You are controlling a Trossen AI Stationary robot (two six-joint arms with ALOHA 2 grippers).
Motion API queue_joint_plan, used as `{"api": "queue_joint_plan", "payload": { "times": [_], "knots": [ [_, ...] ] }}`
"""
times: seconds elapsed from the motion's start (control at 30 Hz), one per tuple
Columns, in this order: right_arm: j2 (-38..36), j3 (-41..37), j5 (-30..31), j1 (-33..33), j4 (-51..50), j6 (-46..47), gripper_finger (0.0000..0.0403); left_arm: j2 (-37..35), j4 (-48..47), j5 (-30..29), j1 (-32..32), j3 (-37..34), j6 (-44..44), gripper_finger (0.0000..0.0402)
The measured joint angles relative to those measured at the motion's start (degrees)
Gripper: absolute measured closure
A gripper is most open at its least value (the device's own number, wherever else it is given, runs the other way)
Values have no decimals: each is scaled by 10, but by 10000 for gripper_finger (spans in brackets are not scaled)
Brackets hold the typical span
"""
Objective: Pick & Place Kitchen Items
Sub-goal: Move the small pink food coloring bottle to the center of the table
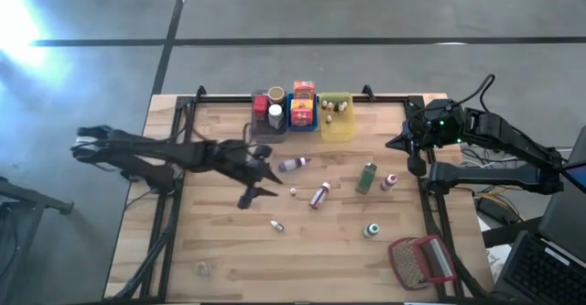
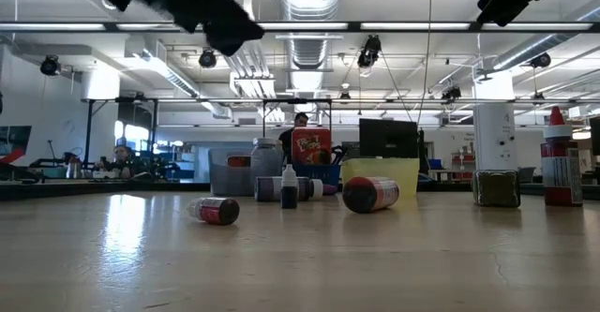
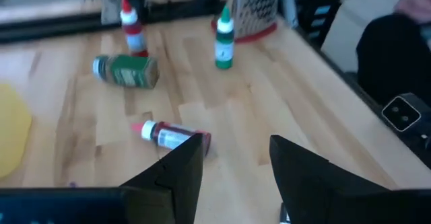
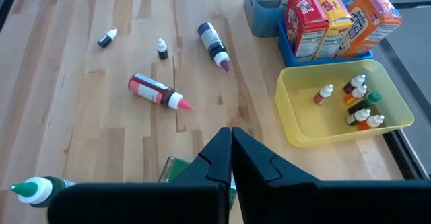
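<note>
The kitchen items lie loose on the wooden table. A red bottle [image 1: 320,195] lies on its side, as do a purple bottle [image 1: 293,165] and a green jar [image 1: 367,177]. A red-capped bottle [image 1: 391,181] and a green-capped bottle [image 1: 372,230] stand upright. My left gripper [image 1: 273,182] hangs open above the table's middle, just left of the red bottle [image 3: 172,135], with nothing between its fingers [image 3: 182,173]. My right gripper [image 1: 403,145] waits shut [image 4: 231,150] high at the right edge.
At the far edge stand a grey bin [image 1: 265,113] with jars, a blue bin [image 1: 303,111] with boxes and a yellow bin [image 4: 303,116] with several tiny bottles. A red-framed mesh object [image 1: 421,259] lies at the near right. Small bottles [image 1: 276,225] are scattered around.
</note>
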Motion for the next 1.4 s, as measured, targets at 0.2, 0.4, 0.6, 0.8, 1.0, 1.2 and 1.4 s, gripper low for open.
{"api": "queue_joint_plan", "payload": {
  "times": [0.2, 0.4, 0.6, 0.8, 1.0, 1.2, 1.4],
  "knots": [
    [0, 0, 0, 0, 0, 0, 394, -41, 304, 21, 0, -212, -4, 225],
    [0, 0, 0, 0, 0, 0, 394, -34, 492, 21, 0, -357, -33, 232],
    [0, 0, 0, 0, 0, 0, 394, -21, 509, 40, 0, -397, -68, 249],
    [0, 0, 0, 0, 0, 0, 394, 35, 510, 70, 0, -393, -72, 257],
    [0, 0, 0, 0, 0, 0, 394, 123, 524, 74, -14, -369, -75, 260],
    [0, 0, 0, 0, 0, 0, 394, 213, 595, 67, -42, -347, -81, 268],
    [0, 0, 0, 0, 0, 0, 394, 285, 614, 22, -68, -318, -67, 271]
  ]
}}
